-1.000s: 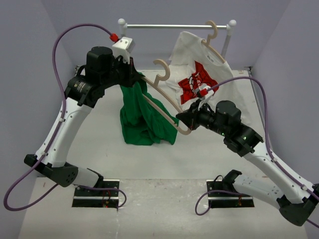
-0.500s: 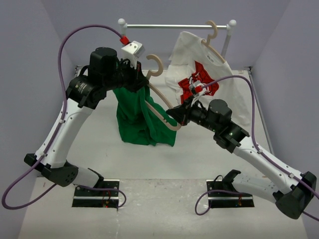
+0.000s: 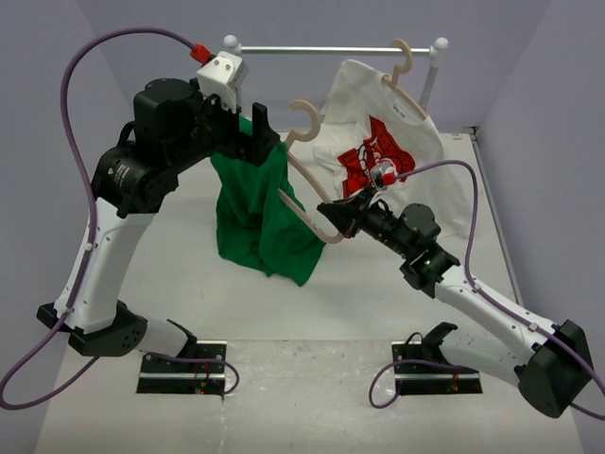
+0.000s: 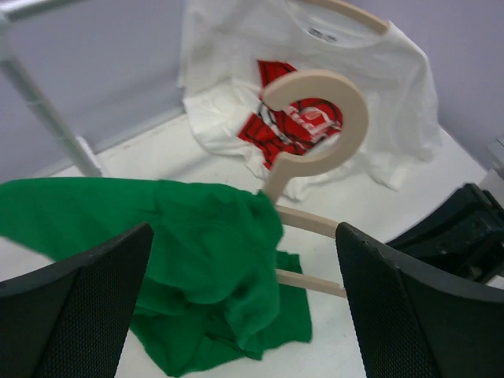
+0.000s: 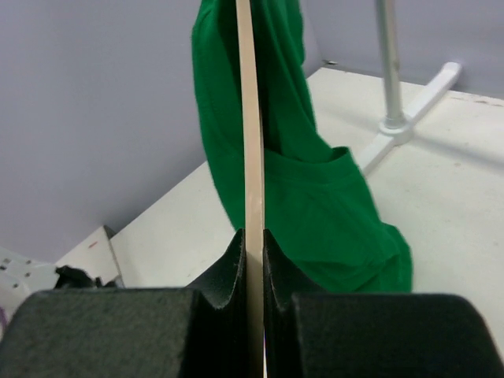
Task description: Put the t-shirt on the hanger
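One hanger (image 5: 250, 142) arm sits clamped in the right jaws over the worktop's (image 3: 180, 284) middle; the left jaws gape apart near the hook. The t-shirt (image 3: 255, 213) drapes the other arm, hiding it; whether its hem touches the worktop is unclear.

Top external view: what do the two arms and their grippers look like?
Both arms have white lower links and black joint housings. The left arm and right arm each carry a looping purple cable ending in a red plug by a white wrist camera block. The left gripper and right gripper have black fingers; the left's pads look mesh-textured.
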Action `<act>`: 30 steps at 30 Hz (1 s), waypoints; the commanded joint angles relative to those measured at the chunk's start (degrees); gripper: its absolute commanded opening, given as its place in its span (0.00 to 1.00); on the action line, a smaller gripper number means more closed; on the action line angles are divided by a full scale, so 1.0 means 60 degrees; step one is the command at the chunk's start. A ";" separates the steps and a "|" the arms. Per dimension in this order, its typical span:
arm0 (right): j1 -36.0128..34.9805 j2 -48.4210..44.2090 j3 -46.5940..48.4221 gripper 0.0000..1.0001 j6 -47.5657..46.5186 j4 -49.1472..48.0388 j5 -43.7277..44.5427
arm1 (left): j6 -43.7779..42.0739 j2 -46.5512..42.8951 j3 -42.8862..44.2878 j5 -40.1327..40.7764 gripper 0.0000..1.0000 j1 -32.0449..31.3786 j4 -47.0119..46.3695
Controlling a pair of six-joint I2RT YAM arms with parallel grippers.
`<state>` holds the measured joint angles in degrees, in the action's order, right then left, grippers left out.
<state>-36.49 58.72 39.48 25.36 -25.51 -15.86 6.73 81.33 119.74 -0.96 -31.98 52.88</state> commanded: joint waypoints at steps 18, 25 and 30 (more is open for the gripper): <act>0.3847 -0.4088 -0.2388 0.00 -0.2501 -0.1859 -0.4875 | -0.8939 -0.0700 -0.1854 -0.7542 0.91 0.0957 -0.1334; 0.4939 -0.3810 -0.1796 0.00 -0.2439 -0.1871 -0.6922 | -0.9366 0.0258 -0.0884 -0.9044 0.89 0.1668 0.0746; 0.5260 -0.3236 -0.0818 0.00 -0.3275 -0.0813 -0.8139 | -0.9715 0.0489 -0.0968 -0.9812 0.79 0.1655 0.1572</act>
<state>-5.89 37.90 27.59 11.27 -31.30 -56.29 -48.22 83.71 112.84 -52.85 -22.19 55.82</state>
